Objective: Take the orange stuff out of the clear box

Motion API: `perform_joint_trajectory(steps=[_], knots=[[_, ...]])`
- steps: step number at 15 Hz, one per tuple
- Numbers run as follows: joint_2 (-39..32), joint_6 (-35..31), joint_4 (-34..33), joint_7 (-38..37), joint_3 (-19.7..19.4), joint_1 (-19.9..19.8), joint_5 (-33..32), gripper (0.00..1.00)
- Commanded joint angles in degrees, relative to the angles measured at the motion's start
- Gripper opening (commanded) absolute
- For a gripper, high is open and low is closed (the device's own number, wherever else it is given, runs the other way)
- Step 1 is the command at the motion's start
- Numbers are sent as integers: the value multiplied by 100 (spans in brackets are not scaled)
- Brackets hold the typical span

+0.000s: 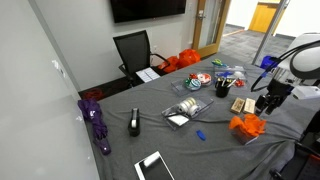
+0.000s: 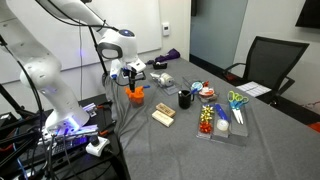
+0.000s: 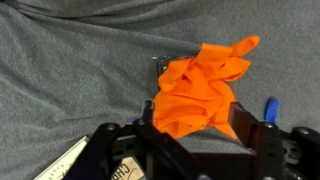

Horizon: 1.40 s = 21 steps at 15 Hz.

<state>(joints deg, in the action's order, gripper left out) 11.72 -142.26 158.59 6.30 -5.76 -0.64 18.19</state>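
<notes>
Wrist view: grey cloth-covered table [image 3: 60,70] fills most of my frame. In an exterior view the white Franka arm [image 2: 40,70] reaches over it. Black Robotiq gripper [image 3: 200,128] — jaws spread wide, grasping nothing. Crumpled orange fabric bundle [image 3: 200,82] sits in a small clear box just beneath.

Grey cloth-covered table [image 1: 150,105], black office chair [image 1: 133,50] at its far side, dark screen [image 1: 147,9] on white wall [image 1: 40,80], wooden door [image 1: 208,22] beyond.
</notes>
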Motion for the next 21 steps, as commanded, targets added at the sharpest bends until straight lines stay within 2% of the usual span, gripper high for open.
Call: perform_joint_trajectory(steps=[1, 8, 9, 11, 16, 20, 21], knots=[[-266, -309, 53, 99, 61, 143, 275, 100], [-916, -1097, -42, 13, 308, 380, 842, 100], [-1013, -1208, -57, -4, 351, 383, 850, 75], [-1177, -1415, -75, -156, 434, 365, 756, 67], [-1515, -1755, -147, -569, 542, 301, 440, 29], [-1561, -1716, -162, -950, 523, 262, 38, 3], [-1510, -1667, -148, -1006, 517, 251, -30, 0]])
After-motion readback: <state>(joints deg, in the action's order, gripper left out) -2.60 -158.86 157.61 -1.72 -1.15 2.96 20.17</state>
